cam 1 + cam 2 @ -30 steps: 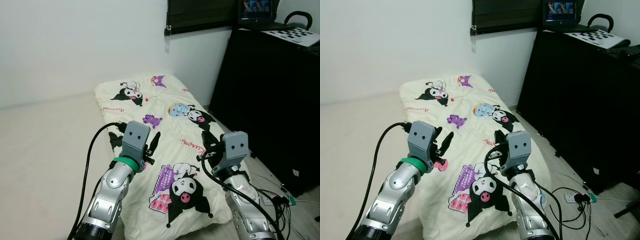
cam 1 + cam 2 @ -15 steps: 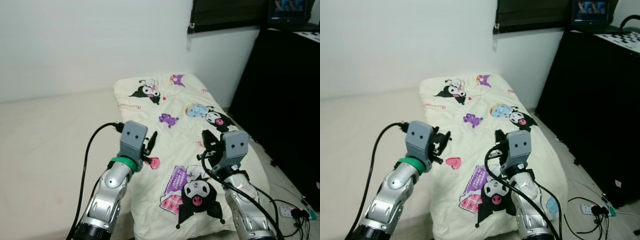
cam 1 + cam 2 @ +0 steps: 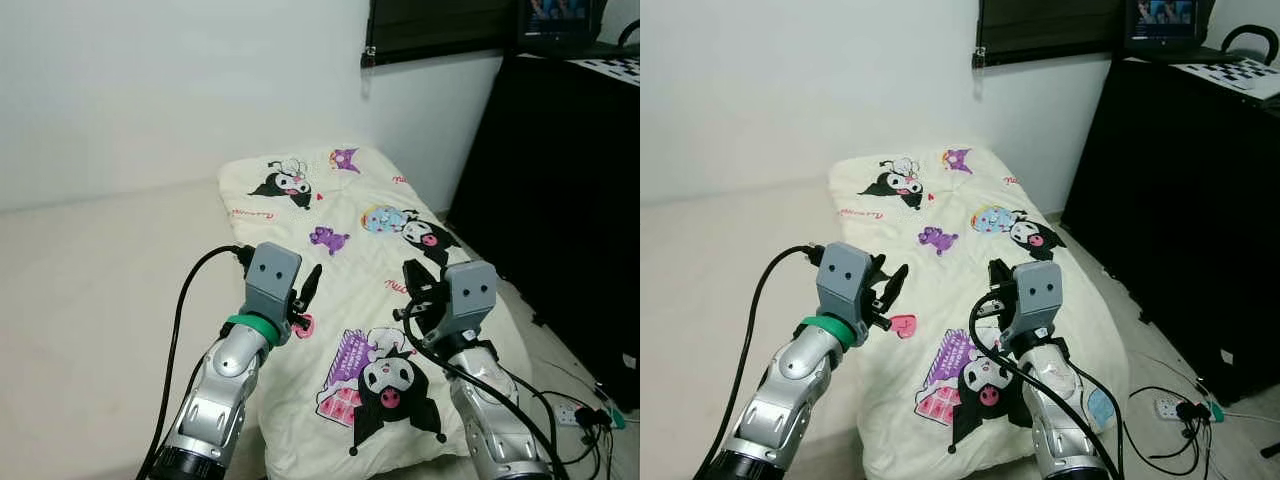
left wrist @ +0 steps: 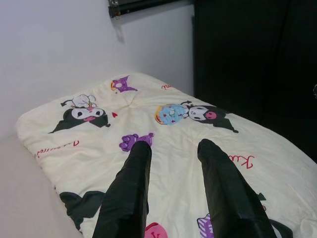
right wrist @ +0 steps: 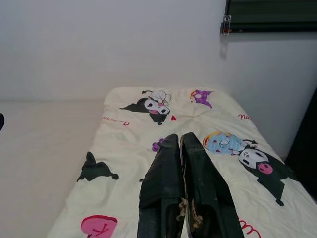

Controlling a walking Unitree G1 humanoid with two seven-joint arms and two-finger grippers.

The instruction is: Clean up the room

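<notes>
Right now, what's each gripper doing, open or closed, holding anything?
Left gripper: open, holding nothing, raised over the cartoon-print blanket.
Right gripper: closed, fingers pressed together with nothing between them, also above the blanket.

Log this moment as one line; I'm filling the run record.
phase: approach | left claw: open, above cream cartoon-print quilt | right claw: shut, above quilt | holding: nothing

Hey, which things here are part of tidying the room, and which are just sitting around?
Part of the job:
cartoon blanket spread on the bed
left end effector, open
right end effector, shut

Just lying about:
black cabinet
power strip with cables
</notes>
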